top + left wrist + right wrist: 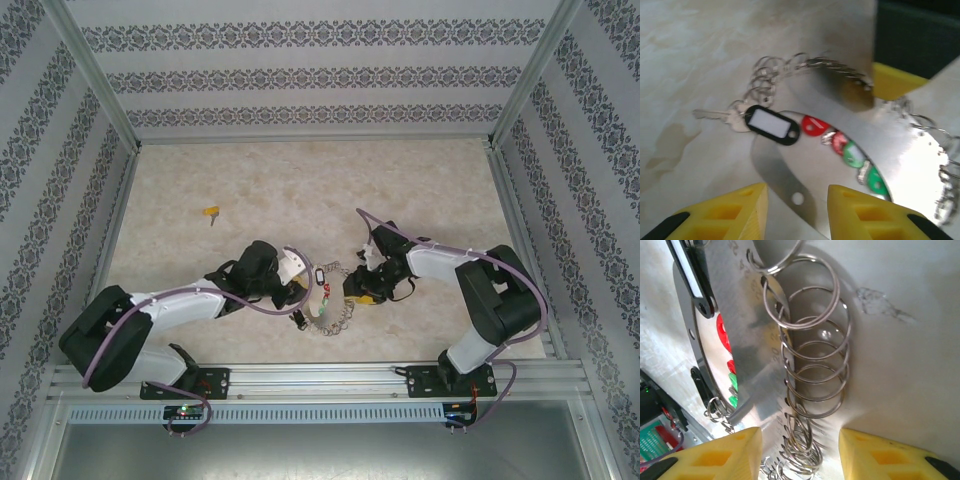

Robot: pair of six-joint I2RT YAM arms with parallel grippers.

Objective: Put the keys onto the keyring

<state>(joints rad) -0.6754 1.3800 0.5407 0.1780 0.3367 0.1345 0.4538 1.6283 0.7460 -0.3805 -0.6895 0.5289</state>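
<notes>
Left gripper: here's the left gripper (pixel 298 290), low over the table just left of the keyring. Its yellow fingers (pixel 752 212) are parted with nothing clasped between them, so it's released.
Right gripper: the right gripper (pixel 360 288) faces it from the other side with its yellow fingers (pixel 890 455) spread. A run of wire rings sits loose in the gap and seems to touch neither pad, so this one's released too.
Keyring: the keyring (pixel 338 318) lies flat on the table between the two grippers, near the front edge. It's a silver loop crowded with small wire rings (pixel 815 365), which stack up like a coil in the right wrist view.
Metal plate: a shiny flat metal plate (pixel 790 185) curves under the left fingers, with a small round hole in it. How it joins the keyring, I can't tell.
Black-tagged key: the black-tagged key (pixel 772 125) lies white label up at one end of the ring row. Its silver blade rests on the table, pointing away from the plate.
Red tags: the red tags (pixel 815 125) sit right beside the black one.
Green tags: the green tags (pixel 855 155) come next in line, following the plate's inner curve.
Yellow-tagged key: the yellow-tagged key (pixel 211 212) lies alone, well apart from the group, toward the far left.
Table: a pale marbled table (pixel 260 180) lies under it all.
</notes>
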